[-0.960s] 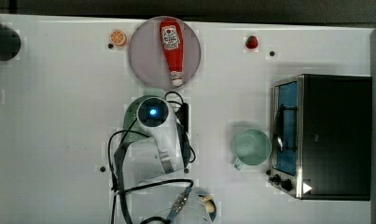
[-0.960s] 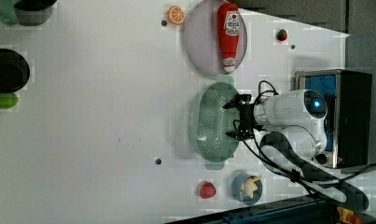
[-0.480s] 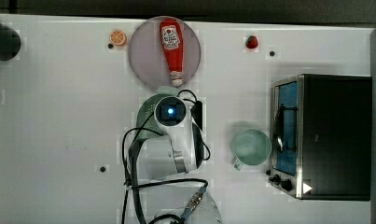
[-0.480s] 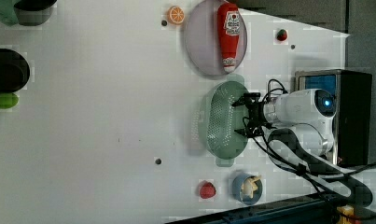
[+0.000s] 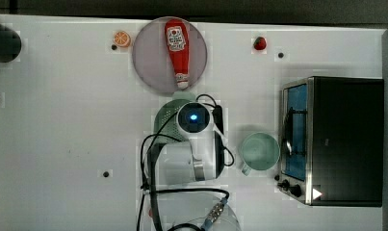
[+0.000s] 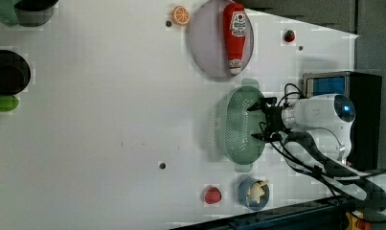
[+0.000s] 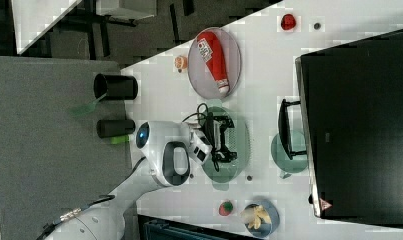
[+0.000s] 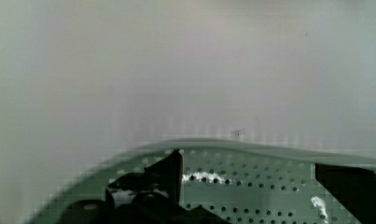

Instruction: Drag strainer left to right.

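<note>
The strainer (image 6: 231, 127) is a pale mint-green oval colander with small holes, lying on the white table just below the plate in the left view. It also shows in the right view (image 7: 241, 142), and in the top view (image 5: 166, 118) it peeks out from under the arm's wrist. My gripper (image 6: 254, 123) reaches down inside the strainer, close to the wall on the left view's right. It is open, the two black fingers spread apart with nothing between them. In the wrist view the holed strainer (image 8: 251, 177) lies right beneath the spread fingers (image 8: 169, 172).
A grey-lilac plate (image 5: 148, 57) with a ketchup bottle (image 5: 178, 48) lies beyond the strainer. A mint-green mug (image 5: 260, 151) and a toaster oven (image 5: 331, 139) stand on the top view's right. A small blue bowl (image 6: 254, 192) and a red fruit (image 6: 212, 195) sit near the front edge.
The arm has slid toward the top view's right, and the strainer has moved along with it. The gripper stays open inside the strainer.
</note>
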{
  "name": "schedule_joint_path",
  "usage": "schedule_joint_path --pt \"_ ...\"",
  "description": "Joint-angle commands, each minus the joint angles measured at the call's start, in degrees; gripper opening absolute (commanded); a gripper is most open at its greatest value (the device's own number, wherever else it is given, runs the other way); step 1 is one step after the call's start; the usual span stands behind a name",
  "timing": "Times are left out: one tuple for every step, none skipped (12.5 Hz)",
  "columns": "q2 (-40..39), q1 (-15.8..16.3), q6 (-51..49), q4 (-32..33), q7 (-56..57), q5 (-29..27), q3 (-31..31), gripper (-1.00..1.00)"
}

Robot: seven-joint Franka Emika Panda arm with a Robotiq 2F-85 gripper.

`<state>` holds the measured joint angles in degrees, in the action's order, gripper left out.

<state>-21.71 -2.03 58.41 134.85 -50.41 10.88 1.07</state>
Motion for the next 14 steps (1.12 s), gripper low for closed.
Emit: schedule_joint_path --pt "0.3 -1.0 1.2 -0.8 4.9 -0.3 -3.9 1.00" --pt "0.3 -1.0 1.2 -0.8 5.8 -0.3 -4.7 1.00" --pt "0.3 -1.1 1.3 -0.8 7.1 -0.3 -5.5 1.00" --pt "0.3 -1.1 1.3 -0.8 7.4 -0.3 -6.4 1.00" --pt "0.3 -1.1 1.3 -0.8 7.4 -0.3 -7.1 1.00" --pt "0.3 -1.1 1.3 -0.9 7.4 -0.3 -7.8 1.00" --pt "0.3 -1.1 1.6 -1.0 7.4 -0.3 -8.0 1.00" --pt "0.6 -1.0 1.6 -1.1 7.4 -0.3 -8.0 1.00" --pt "1.8 -1.0 1.6 -0.9 8.1 -0.3 -7.6 1.00" --pt "3.9 -1.0 0.7 -0.7 11.3 -0.3 -6.7 1.00" --pt "6.9 -0.9 -0.7 -0.4 16.1 -0.3 -6.0 1.00" --pt "10.4 -0.9 -2.6 -0.4 22.0 -0.4 -5.6 1.00" --pt "14.0 -0.9 -5.4 -0.8 27.6 -0.4 -5.5 1.00" --pt "17.6 -0.9 -9.6 -1.8 32.5 -0.5 -5.1 1.00"
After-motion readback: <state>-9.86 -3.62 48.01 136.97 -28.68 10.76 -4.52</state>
